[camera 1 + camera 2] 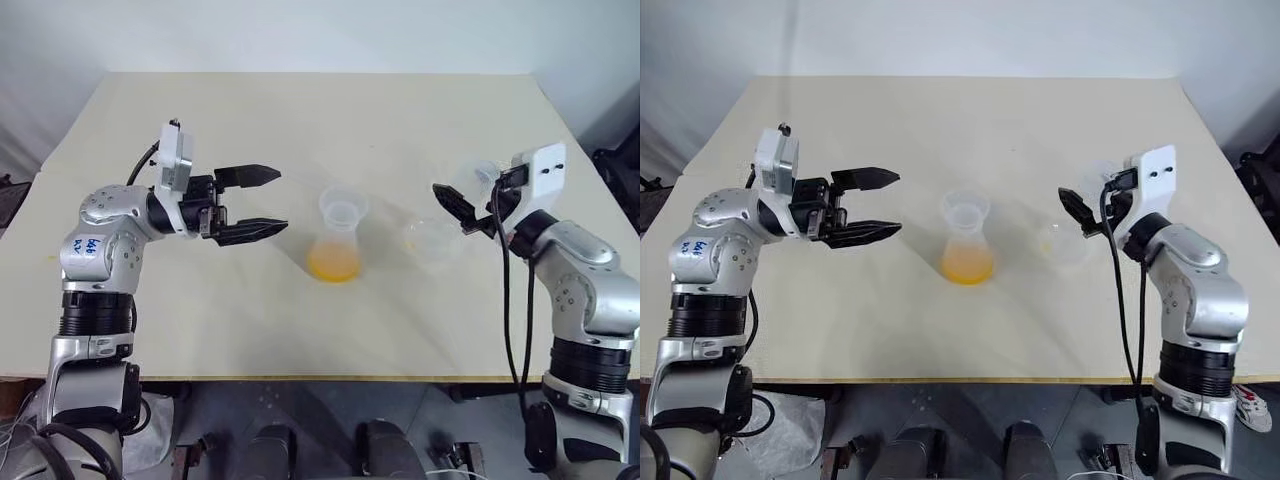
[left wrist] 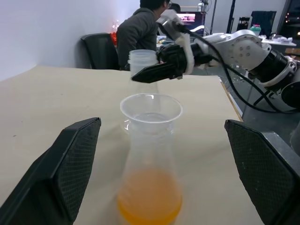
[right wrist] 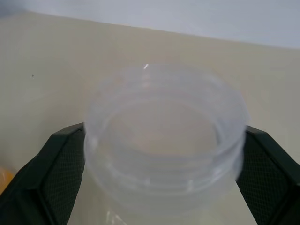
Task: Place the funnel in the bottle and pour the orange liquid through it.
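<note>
The pour looks done: the bottle (image 1: 338, 243) stands upright near the middle of the table (image 1: 300, 120), nearer the front edge than the back, with the orange liquid (image 1: 333, 264) pooled in its base and the funnel (image 1: 342, 208) seated in its neck; the left gripper (image 1: 258, 204) hovers level just to the bottle's left, fingers spread wide, holding nothing; toward the right edge the emptied clear flask (image 1: 432, 240) stands on the table, and the right gripper (image 1: 1072, 212) sits about its neck with jaws parted, pads either side of the rim, apparently letting go; the step in hand seems to be release, and the next move calls for backing the right gripper off without tipping the flask
</note>
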Controlling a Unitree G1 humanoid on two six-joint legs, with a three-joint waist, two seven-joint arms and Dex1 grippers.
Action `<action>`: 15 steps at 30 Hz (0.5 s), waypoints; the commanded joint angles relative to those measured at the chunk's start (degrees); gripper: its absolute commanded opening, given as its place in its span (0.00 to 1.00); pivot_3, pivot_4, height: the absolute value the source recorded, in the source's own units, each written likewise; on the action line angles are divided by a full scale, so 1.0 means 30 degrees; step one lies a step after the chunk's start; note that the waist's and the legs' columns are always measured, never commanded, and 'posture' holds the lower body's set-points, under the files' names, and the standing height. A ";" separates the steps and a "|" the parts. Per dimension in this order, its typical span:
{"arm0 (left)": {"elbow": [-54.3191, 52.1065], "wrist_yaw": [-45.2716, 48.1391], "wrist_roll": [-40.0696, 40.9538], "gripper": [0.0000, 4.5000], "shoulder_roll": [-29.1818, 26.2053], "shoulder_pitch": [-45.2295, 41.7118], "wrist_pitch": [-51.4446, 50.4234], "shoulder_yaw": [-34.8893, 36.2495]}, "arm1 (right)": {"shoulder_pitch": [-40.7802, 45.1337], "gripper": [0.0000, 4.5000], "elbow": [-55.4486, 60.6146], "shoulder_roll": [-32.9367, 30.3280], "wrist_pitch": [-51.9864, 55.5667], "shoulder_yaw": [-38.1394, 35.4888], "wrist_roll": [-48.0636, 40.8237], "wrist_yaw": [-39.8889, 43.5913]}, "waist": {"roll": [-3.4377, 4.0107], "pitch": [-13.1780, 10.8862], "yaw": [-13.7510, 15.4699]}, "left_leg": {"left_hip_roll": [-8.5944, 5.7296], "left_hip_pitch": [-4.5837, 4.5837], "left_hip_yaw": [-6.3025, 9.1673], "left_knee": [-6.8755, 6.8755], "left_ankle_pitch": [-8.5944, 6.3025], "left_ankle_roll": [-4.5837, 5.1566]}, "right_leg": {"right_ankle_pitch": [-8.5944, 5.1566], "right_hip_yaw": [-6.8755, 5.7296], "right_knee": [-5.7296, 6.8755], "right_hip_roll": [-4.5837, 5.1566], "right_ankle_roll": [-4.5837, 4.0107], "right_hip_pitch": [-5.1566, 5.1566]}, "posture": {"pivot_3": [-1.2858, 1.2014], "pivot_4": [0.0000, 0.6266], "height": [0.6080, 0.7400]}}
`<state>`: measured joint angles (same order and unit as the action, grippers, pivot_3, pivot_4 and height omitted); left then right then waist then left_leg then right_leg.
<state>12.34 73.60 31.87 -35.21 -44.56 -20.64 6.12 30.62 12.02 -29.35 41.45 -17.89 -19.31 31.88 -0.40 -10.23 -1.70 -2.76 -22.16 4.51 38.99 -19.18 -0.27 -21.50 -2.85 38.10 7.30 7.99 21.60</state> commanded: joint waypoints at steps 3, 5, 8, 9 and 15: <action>0.0683 0.0623 -0.0173 1.00 -0.0348 -0.0617 0.0637 0.0185 | -0.0960 1.00 0.2217 -0.1339 0.0544 -0.0346 -0.1327 0.0643 | 0.0000 -0.0001 0.0023 | -0.0002 0.0000 -0.0005 -0.0001 0.0000 0.0001 | 0.0000 0.0001 -0.0002 0.0003 0.0000 0.0000 | 0.52 0.24 1.00; 0.1002 0.0840 -0.0278 1.00 -0.0460 -0.0654 0.0754 0.0170 | -0.1497 1.00 0.2657 -0.1991 0.0878 -0.0524 -0.1676 0.0879 | -0.0001 -0.0001 0.0039 | -0.0003 -0.0002 -0.0005 0.0002 0.0000 0.0001 | 0.0000 0.0001 -0.0003 0.0003 0.0000 0.0000 | 0.52 0.24 1.00; 0.1501 0.1113 -0.0442 1.00 -0.0763 -0.0637 0.0964 0.0235 | -0.2528 1.00 0.3430 -0.3057 0.1304 -0.1044 -0.2270 0.1346 | -0.0001 -0.0001 0.0054 | -0.0007 -0.0002 -0.0001 0.0000 0.0001 0.0005 | 0.0000 0.0000 -0.0007 0.0008 0.0000 -0.0006 | 0.52 0.24 1.00; 0.1686 0.1099 -0.0493 1.00 -0.0834 -0.0636 0.1050 0.0273 | -0.2873 1.00 0.3660 -0.3413 0.1346 -0.1192 -0.2434 0.1523 | -0.0002 -0.0001 0.0060 | -0.0006 -0.0003 0.0000 -0.0001 0.0001 0.0006 | 0.0000 -0.0002 -0.0008 0.0007 0.0000 -0.0006 | 0.52 0.24 1.00; 0.1556 0.0489 -0.0582 1.00 -0.1187 0.0253 0.1600 0.0951 | -0.5073 1.00 0.4247 -0.5958 0.1041 -0.2781 -0.3806 0.3823 | -0.0003 -0.0002 0.0067 | -0.0007 -0.0001 -0.0016 0.0002 0.0001 0.0015 | 0.0001 0.0001 -0.0020 0.0012 0.0002 -0.0019 | 0.52 0.24 1.00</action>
<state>18.77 75.40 29.98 -37.48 -44.25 -17.15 6.98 15.94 22.69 -45.48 45.50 -22.95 -29.03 41.11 -0.41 -10.24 -1.50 -2.78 -22.17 4.46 39.00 -19.18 -0.21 -21.50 -2.85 38.03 7.34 8.00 21.54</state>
